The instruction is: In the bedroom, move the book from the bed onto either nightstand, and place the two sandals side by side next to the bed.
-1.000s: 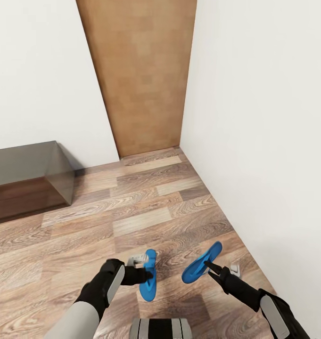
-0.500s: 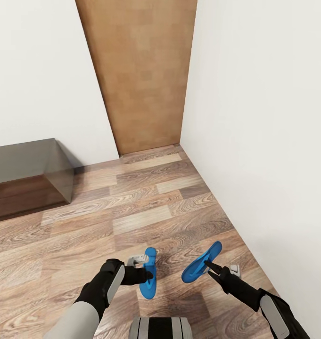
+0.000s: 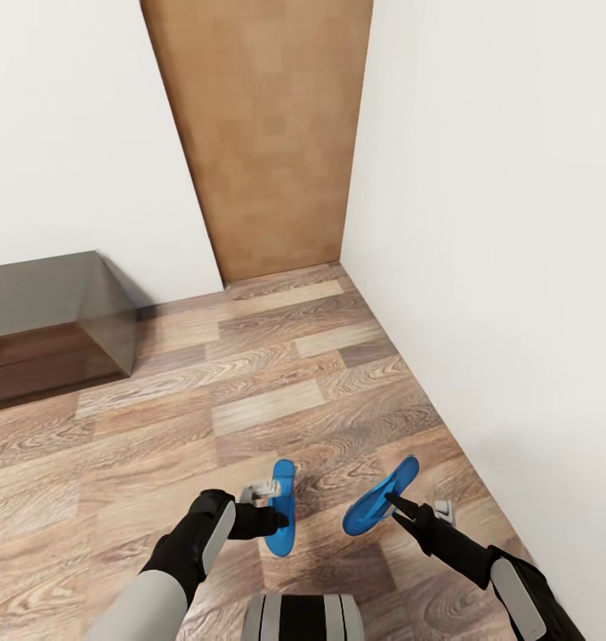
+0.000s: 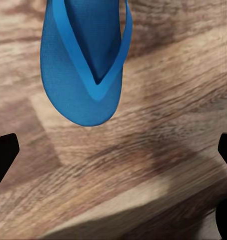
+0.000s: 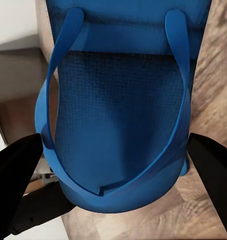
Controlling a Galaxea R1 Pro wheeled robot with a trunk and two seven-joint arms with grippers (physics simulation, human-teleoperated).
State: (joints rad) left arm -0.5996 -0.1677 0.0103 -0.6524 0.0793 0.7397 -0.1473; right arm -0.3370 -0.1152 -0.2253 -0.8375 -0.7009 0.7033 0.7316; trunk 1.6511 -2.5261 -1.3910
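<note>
One bright blue sandal (image 3: 282, 506) lies flat on the wood-plank floor, toe end toward my left gripper (image 3: 283, 522). That gripper is open, its fingers wide apart and short of the sandal (image 4: 86, 60). The second sandal (image 3: 380, 497) hangs tilted above the floor with my right gripper (image 3: 394, 506) shut on it. In the right wrist view this sandal (image 5: 118, 135) spans the gap between the two dark fingers (image 5: 21, 165). The book, the bed and the nightstand are out of view.
A long dark bench (image 3: 53, 316) stands against the wall at the left. A brown wooden door panel (image 3: 267, 133) closes the far corner. A white wall (image 3: 516, 267) runs close along the right. Wood floor (image 3: 267, 383) lies between.
The whole picture has shifted slightly, so the camera moved. The left sandal shifted with the floor, away from my left gripper. The right sandal stays held in the same place.
</note>
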